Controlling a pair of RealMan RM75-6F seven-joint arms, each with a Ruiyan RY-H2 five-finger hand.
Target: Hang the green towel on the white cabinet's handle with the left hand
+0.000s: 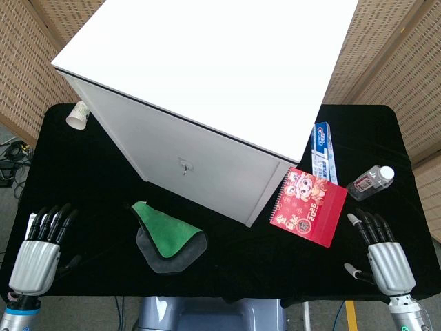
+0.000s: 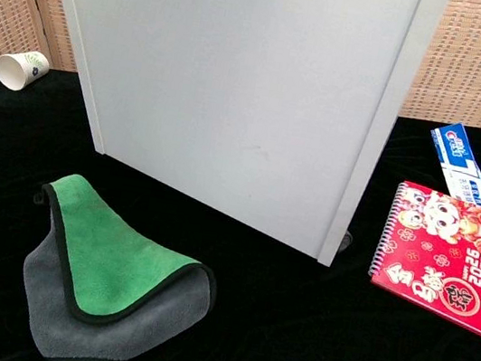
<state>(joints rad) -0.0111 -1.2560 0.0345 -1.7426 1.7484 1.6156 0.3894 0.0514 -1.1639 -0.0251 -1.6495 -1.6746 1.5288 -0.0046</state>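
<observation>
A black cloth-covered table (image 1: pixel 96 207) stands before woven, tan wall panels (image 1: pixel 27 62). At the near left edge, the robot's left hand (image 1: pixel 38 252), silver-backed with black fingers, hovers palm down with fingers straight, slightly fanned, holding nothing. Far left at the back, a white paper cup (image 1: pixel 78 116) lies on its side, just beside the cabinet's corner. Right of the left hand, the green towel (image 1: pixel 165 234) lies folded on the cloth in front of the cabinet: soft plush, green on top with a dark hem, grey underside showing beneath. The white cabinet (image 1: pixel 200 76), a large smooth box with flat panels, fills the middle; a small metal handle (image 1: pixel 184 165) sits on its front face. Right of it, a red spiral-bound calendar (image 1: pixel 308 206) lies flat, a blue-and-white toothpaste box (image 1: pixel 325 152) behind it, then a clear plastic bottle (image 1: pixel 371 183) with a white cap on its side. At near right, the right hand (image 1: pixel 382 252) hovers open and empty, fingers apart.
</observation>
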